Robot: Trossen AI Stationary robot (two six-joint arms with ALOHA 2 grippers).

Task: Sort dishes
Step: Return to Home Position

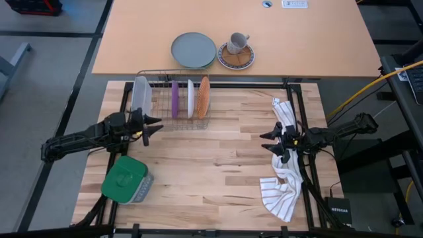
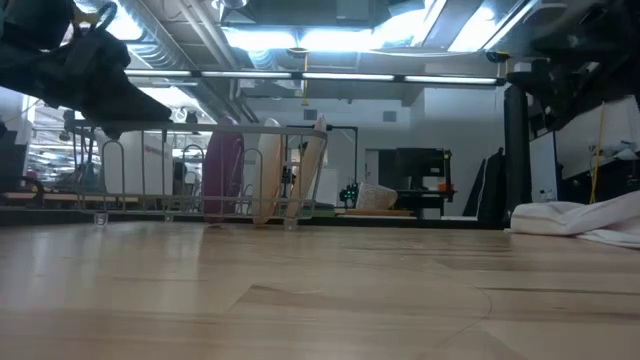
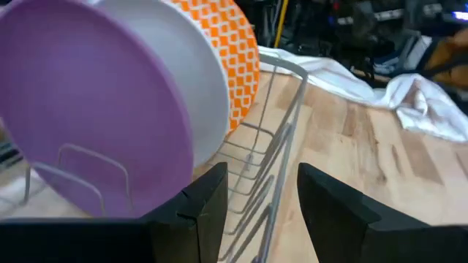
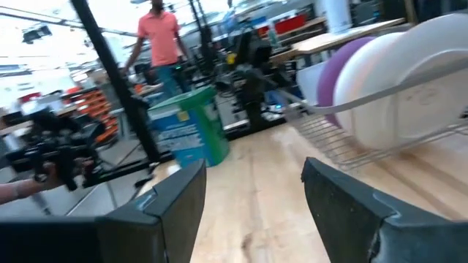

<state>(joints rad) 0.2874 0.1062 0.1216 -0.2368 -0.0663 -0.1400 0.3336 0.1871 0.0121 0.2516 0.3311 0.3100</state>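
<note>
Three plates stand on edge in a wire dish rack point(image 1: 165, 122) at the table's far left: a purple plate point(image 1: 174, 98), a white plate point(image 1: 190, 98) and an orange-red patterned plate point(image 1: 204, 96). They also show in the left wrist view: the purple plate point(image 3: 88, 109), the white plate point(image 3: 191, 80) and the orange-red plate point(image 3: 238, 55). My left gripper point(image 1: 153, 127) is open and empty, just at the rack's near left side. My right gripper point(image 1: 268, 141) is open and empty near the table's right side, over a white striped towel point(image 1: 283, 185).
A green-lidded container point(image 1: 127, 180) sits at the near left. A clear container point(image 1: 141, 94) stands in the rack's left end. On the far table lie a grey-blue plate point(image 1: 193, 50) and a saucer with a cup point(image 1: 236, 54). A person point(image 4: 159, 36) stands in the room behind.
</note>
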